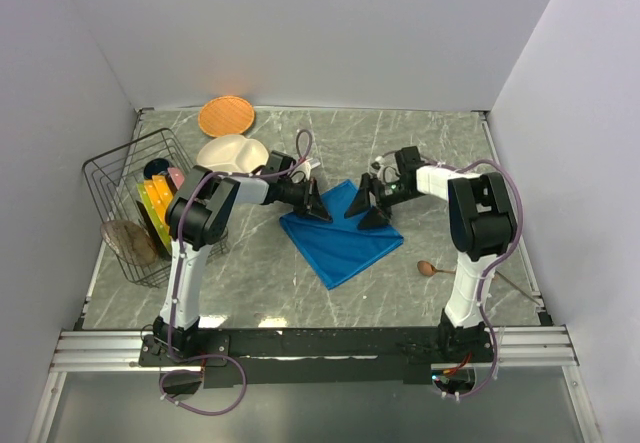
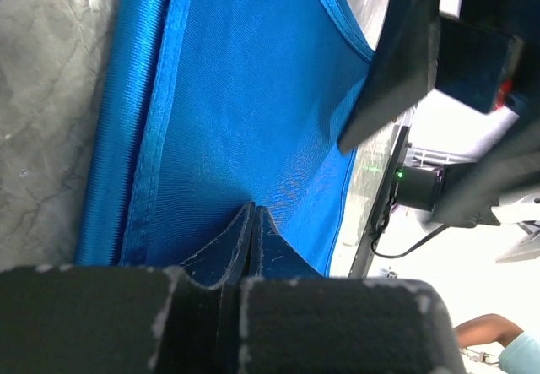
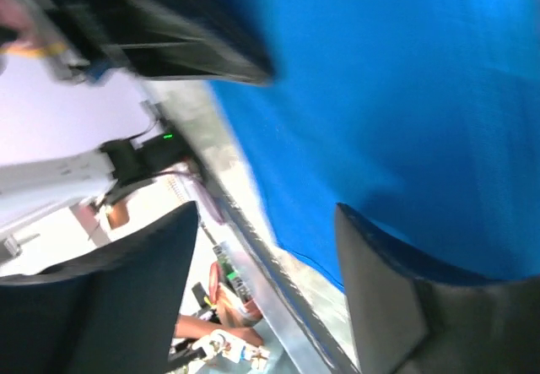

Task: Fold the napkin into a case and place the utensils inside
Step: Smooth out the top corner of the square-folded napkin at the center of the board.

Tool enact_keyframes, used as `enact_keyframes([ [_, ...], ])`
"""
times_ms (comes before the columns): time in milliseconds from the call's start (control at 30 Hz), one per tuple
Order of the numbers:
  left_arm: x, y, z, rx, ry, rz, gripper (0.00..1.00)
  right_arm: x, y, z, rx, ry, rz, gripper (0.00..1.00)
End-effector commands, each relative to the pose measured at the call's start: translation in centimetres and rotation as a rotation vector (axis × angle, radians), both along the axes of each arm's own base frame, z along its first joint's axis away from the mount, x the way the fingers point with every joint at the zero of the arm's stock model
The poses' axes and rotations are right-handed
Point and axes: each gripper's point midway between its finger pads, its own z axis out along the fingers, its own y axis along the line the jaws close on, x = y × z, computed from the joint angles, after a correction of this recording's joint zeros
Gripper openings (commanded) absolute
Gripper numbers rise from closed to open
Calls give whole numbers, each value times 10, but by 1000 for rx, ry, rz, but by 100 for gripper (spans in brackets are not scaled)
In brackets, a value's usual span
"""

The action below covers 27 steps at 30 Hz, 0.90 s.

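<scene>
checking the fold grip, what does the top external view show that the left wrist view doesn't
Only the top external view: the brown wooden spoon, the white divided plate, the round orange plate and the dark wire basket of colourful plates.
Both views: the left gripper shut, its tips on the bright blue cloth napkin; whether a fold is pinched is unclear.
Both: that napkin, the grey marbled table and the right gripper close by.

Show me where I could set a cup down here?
Free: the far right corner beyond the napkin, and the near strip between napkin and table edge. Crowded: the left, with basket, white plate, orange plate.
</scene>
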Motion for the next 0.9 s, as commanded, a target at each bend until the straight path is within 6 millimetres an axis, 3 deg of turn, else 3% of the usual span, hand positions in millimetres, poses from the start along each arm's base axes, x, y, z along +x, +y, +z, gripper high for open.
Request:
enact_keyframes([
  [0,3,6,-24,89,-21,18,1,-6,37,39,182,-72,70,81],
  [133,2,7,-26,89,-18,17,1,-17,48,30,233,-19,80,93],
  [367,0,7,-31,93,-12,9,1,-20,47,6,251,-31,78,97],
  [867,1,14,-38,100,-6,11,1,-42,-11,-26,167,1,82,98],
])
